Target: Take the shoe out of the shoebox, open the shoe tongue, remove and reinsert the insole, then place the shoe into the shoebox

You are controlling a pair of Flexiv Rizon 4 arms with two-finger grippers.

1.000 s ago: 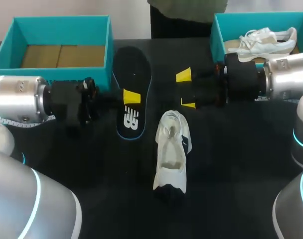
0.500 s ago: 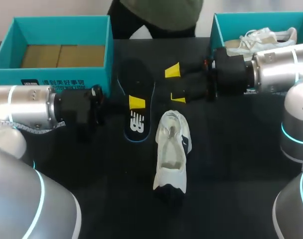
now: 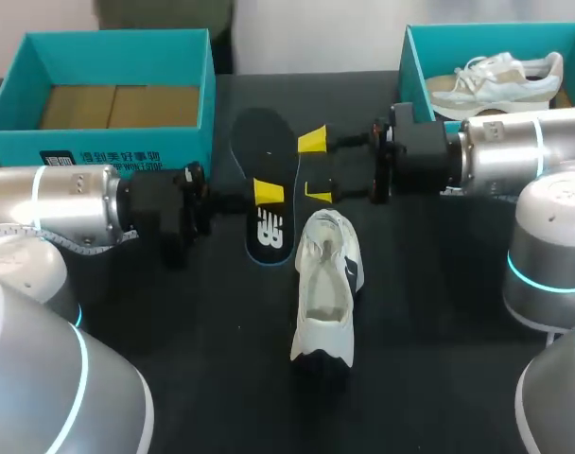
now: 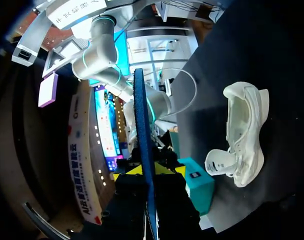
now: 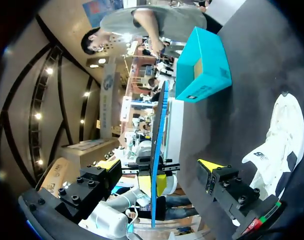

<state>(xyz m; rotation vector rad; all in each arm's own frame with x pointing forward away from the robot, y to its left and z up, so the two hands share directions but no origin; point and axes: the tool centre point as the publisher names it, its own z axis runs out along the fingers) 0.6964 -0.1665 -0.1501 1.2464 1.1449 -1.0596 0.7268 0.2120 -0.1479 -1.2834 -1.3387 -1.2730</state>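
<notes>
Pinching the black insole (image 3: pixel 261 151) with its left gripper (image 4: pixel 144 171), the robot seems to offer it to the right gripper (image 3: pixel 314 167), fingers spread wide beside it, for refitting into the white shoe (image 3: pixel 327 284) on the table (image 3: pixel 439 284) nearby.

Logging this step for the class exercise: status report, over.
Left gripper shut on insole. Right gripper open, straddling its edge. Shoe on table, insole out. Nothing between insole and shoe.
</notes>
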